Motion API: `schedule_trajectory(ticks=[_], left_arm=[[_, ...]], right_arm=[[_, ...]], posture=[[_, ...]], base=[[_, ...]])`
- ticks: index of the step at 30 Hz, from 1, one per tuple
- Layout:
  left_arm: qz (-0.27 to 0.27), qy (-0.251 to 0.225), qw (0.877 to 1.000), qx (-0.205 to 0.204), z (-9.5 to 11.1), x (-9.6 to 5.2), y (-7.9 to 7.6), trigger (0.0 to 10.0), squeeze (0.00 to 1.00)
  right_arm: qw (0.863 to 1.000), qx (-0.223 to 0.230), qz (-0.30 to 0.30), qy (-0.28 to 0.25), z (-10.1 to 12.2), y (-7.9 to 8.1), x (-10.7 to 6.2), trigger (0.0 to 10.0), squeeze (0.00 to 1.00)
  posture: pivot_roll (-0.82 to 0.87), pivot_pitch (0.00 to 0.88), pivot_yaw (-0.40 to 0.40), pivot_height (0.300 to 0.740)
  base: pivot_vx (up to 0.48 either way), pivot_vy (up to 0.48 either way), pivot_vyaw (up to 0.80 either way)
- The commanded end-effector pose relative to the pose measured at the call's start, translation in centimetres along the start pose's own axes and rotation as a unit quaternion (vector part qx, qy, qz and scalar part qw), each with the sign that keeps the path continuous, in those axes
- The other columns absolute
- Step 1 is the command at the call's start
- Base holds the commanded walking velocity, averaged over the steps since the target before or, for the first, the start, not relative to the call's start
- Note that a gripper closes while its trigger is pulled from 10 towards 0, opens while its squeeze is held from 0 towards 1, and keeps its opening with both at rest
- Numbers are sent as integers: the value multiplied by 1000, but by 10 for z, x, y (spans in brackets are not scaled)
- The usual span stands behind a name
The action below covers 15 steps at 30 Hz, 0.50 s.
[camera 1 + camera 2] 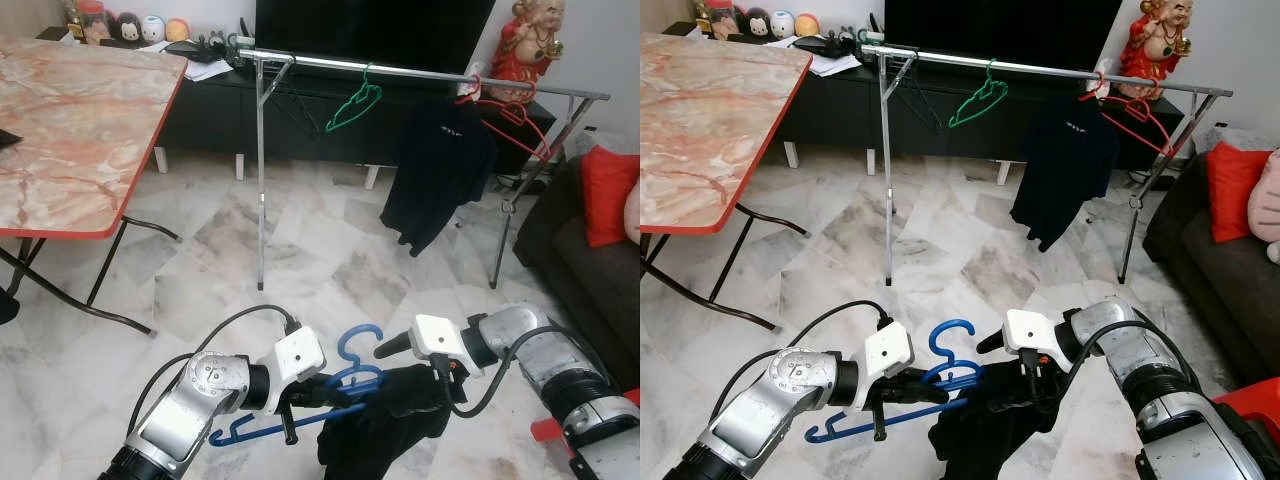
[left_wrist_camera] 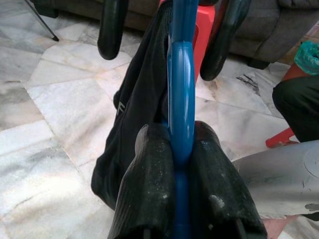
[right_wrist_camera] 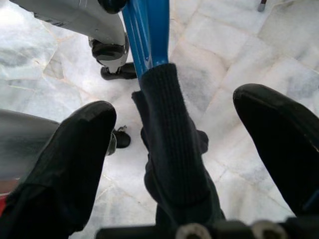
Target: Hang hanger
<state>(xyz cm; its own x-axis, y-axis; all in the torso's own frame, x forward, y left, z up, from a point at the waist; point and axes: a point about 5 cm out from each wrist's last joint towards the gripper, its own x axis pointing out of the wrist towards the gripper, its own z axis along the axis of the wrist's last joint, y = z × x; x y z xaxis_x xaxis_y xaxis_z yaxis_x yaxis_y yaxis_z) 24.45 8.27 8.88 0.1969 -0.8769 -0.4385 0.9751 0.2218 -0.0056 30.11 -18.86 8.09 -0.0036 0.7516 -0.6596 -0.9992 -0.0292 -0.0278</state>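
Near the robot, low over the white marble floor, the left end effector has its two black fingers pressed tight on the bar of a blue plastic hanger, whose hook curls up between the two arms. A black garment hangs from the right half of that hanger. The right end effector sits at the garment's collar with its fingers spread wide on either side of the cloth and hanger arm, gripping nothing.

Farther off stands a silver metal clothes rail, carrying a green plastic hanger near its middle and a black shirt on a red hanger toward the right. The small pale print on the shirt's chest is too small to read. A marble-patterned, red-edged table stands at far left.
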Motion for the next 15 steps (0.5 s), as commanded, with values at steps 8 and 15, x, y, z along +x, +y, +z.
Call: schedule_trajectory(ticks=[8, 15], left_arm=[[-11, 6, 1000, 26, 3, 3, -2, 10000, 0], [-9, 8, 999, 30, 4, 1, 0, 10000, 0]], right_arm=[[999, 4, 11, 41, -17, 12, 8, 10000, 0], [999, 16, 15, 38, -23, 20, 22, 10000, 0]], posture=[[14, 0, -171, 740], [24, 0, -167, 740]], base=[[0, 0, 0], [0, 0, 0]])
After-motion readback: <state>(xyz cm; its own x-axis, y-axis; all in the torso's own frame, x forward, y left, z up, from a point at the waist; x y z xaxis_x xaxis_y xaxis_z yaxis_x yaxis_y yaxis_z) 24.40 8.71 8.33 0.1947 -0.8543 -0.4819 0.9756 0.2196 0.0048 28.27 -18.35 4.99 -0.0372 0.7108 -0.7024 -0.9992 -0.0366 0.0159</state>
